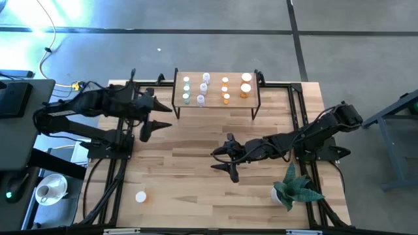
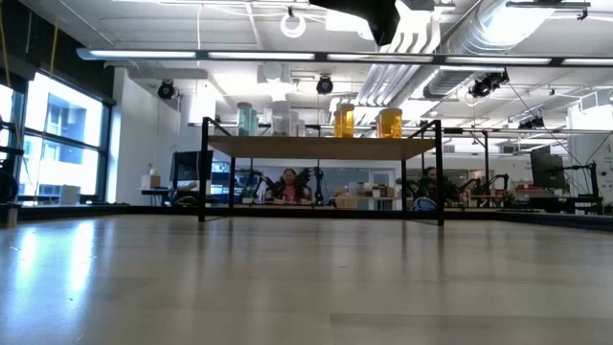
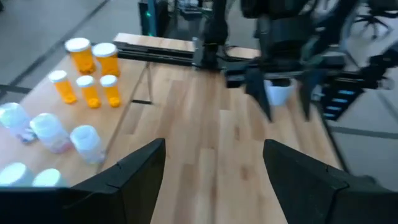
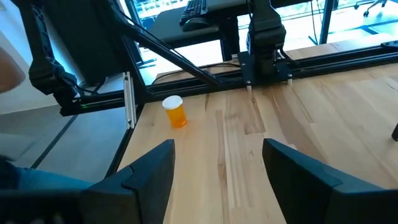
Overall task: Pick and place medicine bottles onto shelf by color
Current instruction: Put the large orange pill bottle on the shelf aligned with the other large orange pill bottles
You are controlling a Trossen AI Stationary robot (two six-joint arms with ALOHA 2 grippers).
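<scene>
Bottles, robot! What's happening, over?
Both grippers, left and right, open, empty. Bottles grouped by color on shelf. One orange bottle left on table, path clear.

Eleven bottles (image 1: 225, 89), one shelf (image 1: 215, 104), two grippers.

Left gripper (image 1: 155, 116) and right gripper (image 1: 223, 160) both hover with jaws spread, holding nothing.

The room is a big open hall with a grey concrete floor (image 1: 196, 46). On one side are tall windows (image 2: 57, 134), and much daylight comes in. Under the ceiling run white ducts (image 2: 479, 29). Far behind stand desks (image 2: 364, 199) with equipment.
</scene>
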